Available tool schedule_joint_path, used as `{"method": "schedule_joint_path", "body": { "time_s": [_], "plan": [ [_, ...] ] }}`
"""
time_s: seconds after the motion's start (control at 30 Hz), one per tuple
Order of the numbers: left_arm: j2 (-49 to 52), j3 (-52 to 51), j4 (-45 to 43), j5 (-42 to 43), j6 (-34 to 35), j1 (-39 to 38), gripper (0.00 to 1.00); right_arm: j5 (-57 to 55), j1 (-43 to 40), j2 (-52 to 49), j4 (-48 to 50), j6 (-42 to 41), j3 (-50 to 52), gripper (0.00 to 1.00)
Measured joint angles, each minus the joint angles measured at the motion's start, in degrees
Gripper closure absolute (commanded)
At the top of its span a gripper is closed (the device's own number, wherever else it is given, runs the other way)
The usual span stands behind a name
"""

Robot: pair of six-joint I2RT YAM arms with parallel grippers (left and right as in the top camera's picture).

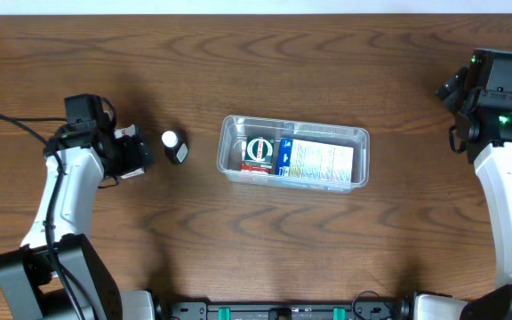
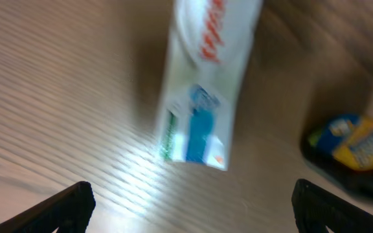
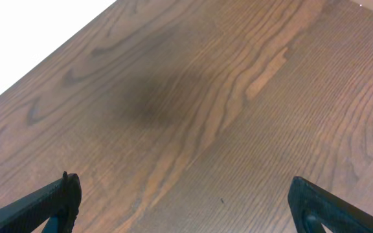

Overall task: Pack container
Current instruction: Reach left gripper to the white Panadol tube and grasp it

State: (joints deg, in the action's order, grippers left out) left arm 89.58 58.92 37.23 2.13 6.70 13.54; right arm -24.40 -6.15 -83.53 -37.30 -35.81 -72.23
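Hovering over what, that left claw (image 2: 196, 208)?

Over a white tube (image 2: 203, 84) with red lettering, lying flat on the counter (image 2: 57, 97). The claw's two tips sit at the bottom corners of the left wrist view, spread wide with nothing between them. I read that as lining up for a pick, opened enough to straddle the tube. The view is blurred, so the print can't be read.

And the thing at the right edge?

A small dark item (image 2: 355, 145) with a yellow and blue label. It is likely the white-capped bottle (image 1: 174, 145) that sits just beside that arm in the overhead view, though I can't be sure. It lies apart from the tube, so it should not foul a grasp.

Where would the tube go?

Into the container (image 1: 293, 132), I judge. It sits open-topped at the middle of the counter, beyond the bottle. A red, white and green packet (image 1: 258, 153) and a blue and white box (image 1: 314, 160) lie flat inside, side by side, which keeps them below the rim. Little of the floor looks bare, so the tube may have to rest on top.

And the right claw (image 3: 186, 204)?

Farthest off, by the right edge, spread wide over bare wood and holding nothing. It is probably parked there to leave the container's approach free.
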Motion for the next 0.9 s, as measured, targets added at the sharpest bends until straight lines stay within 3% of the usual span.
{"method": "schedule_joint_path", "body": {
  "time_s": [0.4, 0.9],
  "plan": [
    [2.23, 0.0, -12.09, -1.05, -7.39, 1.16, 0.02, 0.02, 0.0, 0.0, 0.0, 0.02, 0.0, 0.01],
    [11.06, 0.0, -17.0, 2.23, -13.05, 1.14, 0.02, 0.02, 0.0, 0.0, 0.0, 0.0, 0.0, 0.01]
  ]
}}
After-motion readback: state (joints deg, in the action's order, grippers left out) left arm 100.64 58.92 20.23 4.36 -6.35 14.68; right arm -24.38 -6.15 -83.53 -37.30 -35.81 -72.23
